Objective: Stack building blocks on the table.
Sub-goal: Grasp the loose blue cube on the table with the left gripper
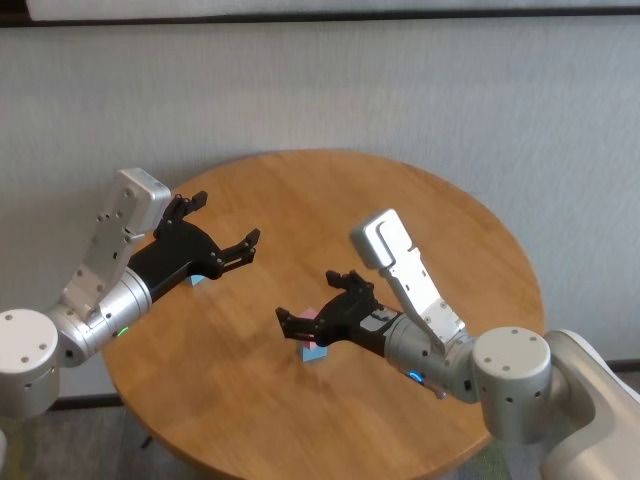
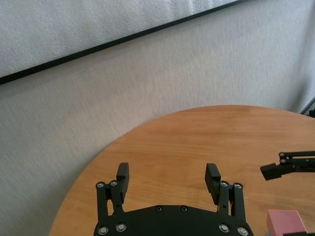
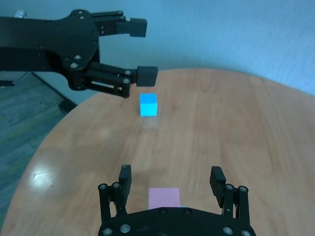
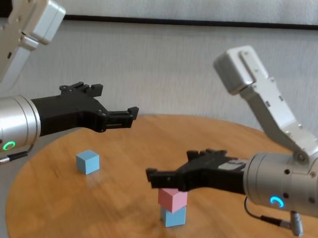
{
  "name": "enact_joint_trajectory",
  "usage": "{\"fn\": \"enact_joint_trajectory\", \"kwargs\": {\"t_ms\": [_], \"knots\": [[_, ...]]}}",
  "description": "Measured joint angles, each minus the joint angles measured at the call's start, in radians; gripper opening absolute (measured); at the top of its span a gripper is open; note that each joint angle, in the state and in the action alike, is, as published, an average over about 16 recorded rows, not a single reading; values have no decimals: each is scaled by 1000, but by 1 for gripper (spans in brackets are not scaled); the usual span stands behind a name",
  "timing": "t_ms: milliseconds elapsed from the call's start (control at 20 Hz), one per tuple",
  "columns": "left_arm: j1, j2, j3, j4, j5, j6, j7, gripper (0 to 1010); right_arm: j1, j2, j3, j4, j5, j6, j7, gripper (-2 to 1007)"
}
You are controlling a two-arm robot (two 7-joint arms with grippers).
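A pink block (image 4: 172,198) rests on a light blue block (image 4: 173,216) near the table's (image 1: 400,200) middle front, making a two-high stack. My right gripper (image 4: 172,169) stands open just above and around the pink block (image 3: 165,197), its fingers (image 3: 125,173) clear of the block's sides. A second light blue block (image 4: 87,162) sits alone on the left part of the table. My left gripper (image 1: 225,220) hovers open and empty above the table, over and a little beyond that lone blue block (image 1: 198,280).
The round table's edge curves well clear of the stack on the near side. A grey wall stands behind the table. In the left wrist view one finger of the right gripper (image 2: 270,171) and the pink block (image 2: 285,221) show at the side.
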Motion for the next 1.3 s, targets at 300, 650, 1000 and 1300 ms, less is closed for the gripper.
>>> {"fn": "enact_joint_trajectory", "kwargs": {"t_ms": [300,650,1000,1300], "knots": [[0,0,0,0,0,0,0,1000,-21,11,25,-34,-18,-93,-48,1005],[0,0,0,0,0,0,0,1000,-42,4,60,-45,-72,-221,-142,1005],[0,0,0,0,0,0,0,1000,-50,-17,87,-29,-141,-322,-224,1005],[0,0,0,0,0,0,0,1000,-47,-31,99,-8,-182,-361,-257,1005]]}}
